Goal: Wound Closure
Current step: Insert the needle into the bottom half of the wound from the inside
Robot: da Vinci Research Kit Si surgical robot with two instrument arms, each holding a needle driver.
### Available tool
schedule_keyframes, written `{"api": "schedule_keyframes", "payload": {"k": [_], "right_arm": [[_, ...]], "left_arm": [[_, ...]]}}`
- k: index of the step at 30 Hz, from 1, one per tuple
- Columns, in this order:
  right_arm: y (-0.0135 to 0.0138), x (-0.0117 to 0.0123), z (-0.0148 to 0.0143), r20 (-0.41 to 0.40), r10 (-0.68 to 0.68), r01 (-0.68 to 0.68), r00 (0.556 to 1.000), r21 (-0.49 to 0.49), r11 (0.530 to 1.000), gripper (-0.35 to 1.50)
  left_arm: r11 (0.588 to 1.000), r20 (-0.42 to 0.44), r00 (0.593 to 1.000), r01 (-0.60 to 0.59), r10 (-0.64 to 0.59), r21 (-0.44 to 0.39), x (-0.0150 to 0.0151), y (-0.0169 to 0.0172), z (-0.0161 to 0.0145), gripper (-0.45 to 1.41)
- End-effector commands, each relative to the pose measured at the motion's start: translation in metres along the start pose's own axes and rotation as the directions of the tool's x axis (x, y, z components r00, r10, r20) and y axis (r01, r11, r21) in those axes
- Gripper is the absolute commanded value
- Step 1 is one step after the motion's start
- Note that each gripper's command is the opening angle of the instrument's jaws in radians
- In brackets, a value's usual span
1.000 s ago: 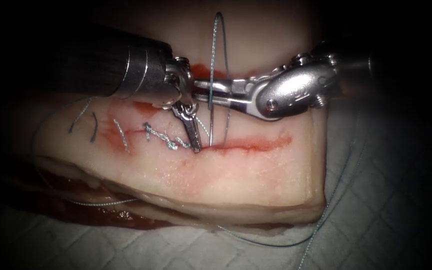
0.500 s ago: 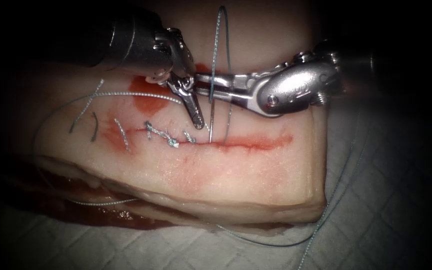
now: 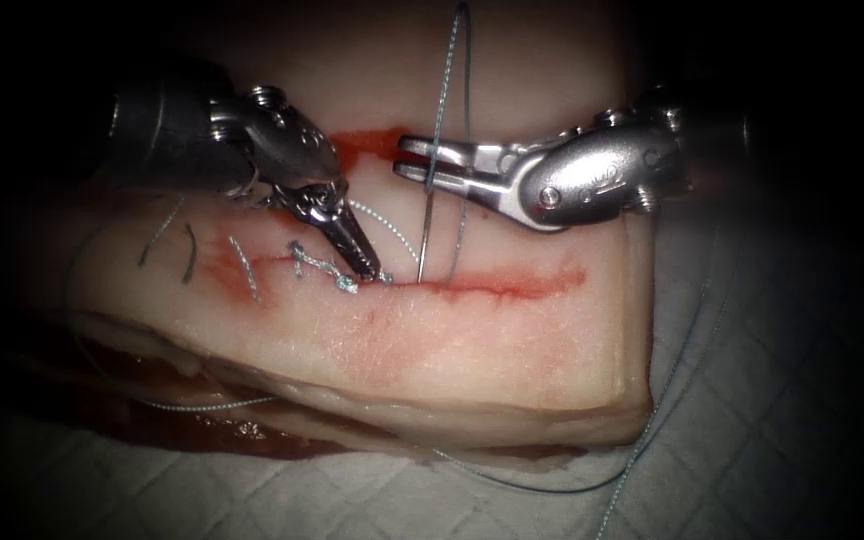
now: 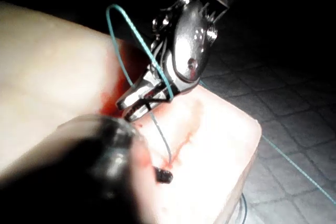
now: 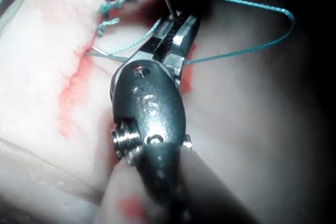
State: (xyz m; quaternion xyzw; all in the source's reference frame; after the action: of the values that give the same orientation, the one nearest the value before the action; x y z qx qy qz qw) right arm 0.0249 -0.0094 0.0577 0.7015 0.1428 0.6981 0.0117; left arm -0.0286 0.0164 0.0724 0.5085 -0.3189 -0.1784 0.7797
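Right tool [image 3: 414, 160] with jaws open around the needle [image 3: 425, 225] near its upper, swaged end; the shaft runs down to the tip at the cut [image 3: 497, 288] in the tissue [image 3: 512, 350], just right of the stitches [image 3: 327, 270], and whether the tip has entered cannot be told. Thread [image 3: 450, 70] arches above the jaws. Left tool [image 3: 367, 268] points its narrow, closed-looking jaws at the last knot; whether they pinch thread cannot be told. The right wrist view shows the needle's end sticking out at the right tool's jaw tips and the teal loop [image 5: 262, 19]; the left wrist view shows the thread [image 4: 163, 129] descending to the wound. Half a second earlier the left tool sat higher, beside the right tool's jaw tips.
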Motion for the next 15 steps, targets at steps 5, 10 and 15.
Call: {"api": "schedule_keyframes", "payload": {"k": [5,10,15], "right_arm": [[-0.0003,0.0005,0.0008,0.009,0.016,-0.016,1.0,0.022,1.0,-0.35],[-0.0005,0.0006,0.0007,0.012,0.057,-0.057,0.998,0.029,0.998,-0.35],[-0.0006,0.0006,0.0008,0.016,0.082,-0.082,0.997,0.038,0.996,-0.35]], "left_arm": [[0.996,0.065,0.998,0.016,-0.01,-0.089,0.0028,-0.0014,0.0018,-0.45],[0.985,0.218,0.975,0.085,-0.051,-0.149,0.0053,-0.0018,0.0036,-0.45],[0.977,0.321,0.946,0.114,-0.052,-0.178,0.006,-0.0007,0.005,-0.45]]}}
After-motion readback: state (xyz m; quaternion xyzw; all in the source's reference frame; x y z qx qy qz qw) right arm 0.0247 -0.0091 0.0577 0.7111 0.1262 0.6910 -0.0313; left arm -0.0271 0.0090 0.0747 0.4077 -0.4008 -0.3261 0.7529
